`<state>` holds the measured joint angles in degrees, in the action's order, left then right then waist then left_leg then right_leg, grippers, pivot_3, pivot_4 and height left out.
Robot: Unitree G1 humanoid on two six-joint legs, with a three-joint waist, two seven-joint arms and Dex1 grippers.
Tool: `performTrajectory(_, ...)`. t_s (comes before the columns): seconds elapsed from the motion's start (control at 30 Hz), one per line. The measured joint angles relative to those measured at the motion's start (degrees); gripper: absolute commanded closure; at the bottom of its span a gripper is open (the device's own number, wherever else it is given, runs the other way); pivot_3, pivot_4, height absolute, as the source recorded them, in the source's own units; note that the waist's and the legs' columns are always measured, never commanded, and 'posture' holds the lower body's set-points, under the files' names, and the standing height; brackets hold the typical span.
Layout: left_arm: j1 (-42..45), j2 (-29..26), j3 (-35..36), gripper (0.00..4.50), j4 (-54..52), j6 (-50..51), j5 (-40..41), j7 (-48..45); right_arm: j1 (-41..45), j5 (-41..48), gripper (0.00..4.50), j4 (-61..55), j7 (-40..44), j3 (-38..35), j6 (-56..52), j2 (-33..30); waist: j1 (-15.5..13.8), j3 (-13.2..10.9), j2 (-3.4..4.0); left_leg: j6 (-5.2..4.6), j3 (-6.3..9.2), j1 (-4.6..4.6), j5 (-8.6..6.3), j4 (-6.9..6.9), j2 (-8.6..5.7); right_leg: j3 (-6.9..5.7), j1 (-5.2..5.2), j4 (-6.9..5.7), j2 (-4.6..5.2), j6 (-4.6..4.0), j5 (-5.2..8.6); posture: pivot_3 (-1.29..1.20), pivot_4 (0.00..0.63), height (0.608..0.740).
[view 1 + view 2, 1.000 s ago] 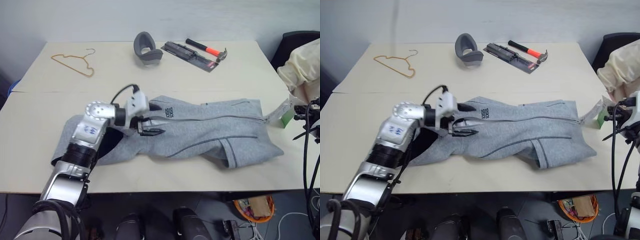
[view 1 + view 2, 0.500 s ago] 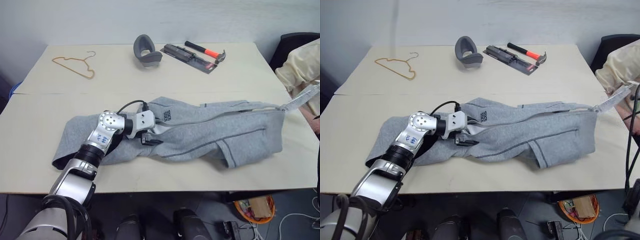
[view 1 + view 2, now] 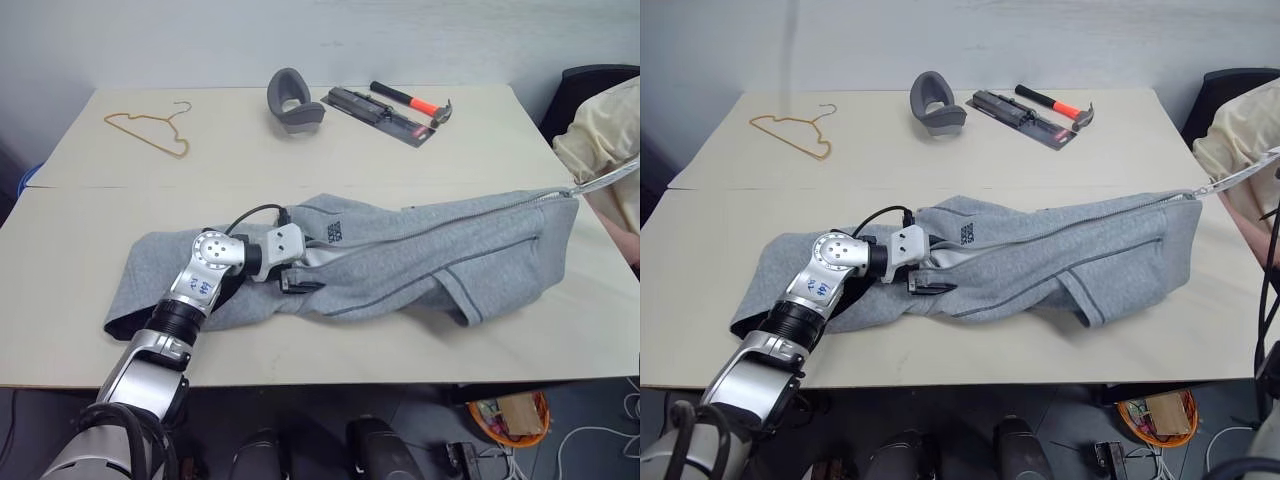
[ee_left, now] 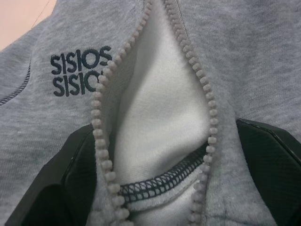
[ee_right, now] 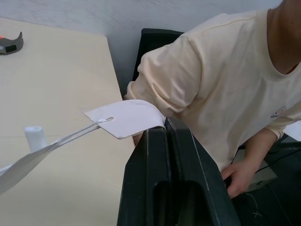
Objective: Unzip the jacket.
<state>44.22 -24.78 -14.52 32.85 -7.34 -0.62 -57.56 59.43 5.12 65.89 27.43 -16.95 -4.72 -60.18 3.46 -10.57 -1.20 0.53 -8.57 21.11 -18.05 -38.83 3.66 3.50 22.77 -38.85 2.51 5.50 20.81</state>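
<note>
The grey jacket [image 3: 400,260] lies across the table [image 3: 300,150] with its front zipper [image 3: 450,222] running from collar to hem. My left gripper [image 3: 298,277] rests on the collar end beside the dark chest logo [image 4: 80,70]. It is open, its black fingers [image 4: 56,183] either side of the parted zipper teeth [image 4: 101,117] and white lining. My right gripper [image 5: 167,129] is shut on a white paper tag [image 5: 127,117]. The tag's strip [image 3: 605,185] is taut and holds the jacket's right corner up off the table.
A person in a cream shirt [image 5: 211,84] sits close by the table's right end. At the far side lie a wire hanger [image 3: 148,130], a grey curved pad [image 3: 292,100], a black tool pack [image 3: 380,112] and a hammer [image 3: 412,100].
The right gripper has gone up and right, out of the head views, lifting the jacket's right corner by the tag. The left gripper has sunk onto the collar.
</note>
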Motion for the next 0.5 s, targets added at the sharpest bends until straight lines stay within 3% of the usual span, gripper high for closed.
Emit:
performTrajectory(0.37,-1.9,-0.41,1.15,0.0,-2.53,1.24,0.25,0.52,2.77,-0.74,4.44,0.24,0.0,0.84,3.6,-0.54,0.13,0.01,0.05,0.02,0.0,-0.03,0.0,0.06,0.03,-0.01,-0.01,0.03,-0.02,0.0,0.0,0.0,0.15,0.74)
performTrajectory(0.5,-2.27,-0.39,1.37,0.0,-3.09,1.97,0.31,0.7,-2.5,-2.89,4.44,-0.51,2.83,4.09,3.32,0.65,0.18,0.01,0.05,0.02,0.07,-0.05,-0.01,0.07,0.06,-0.01,-0.15,0.18,-0.02,-0.03,-0.02,0.0,0.15,0.74)
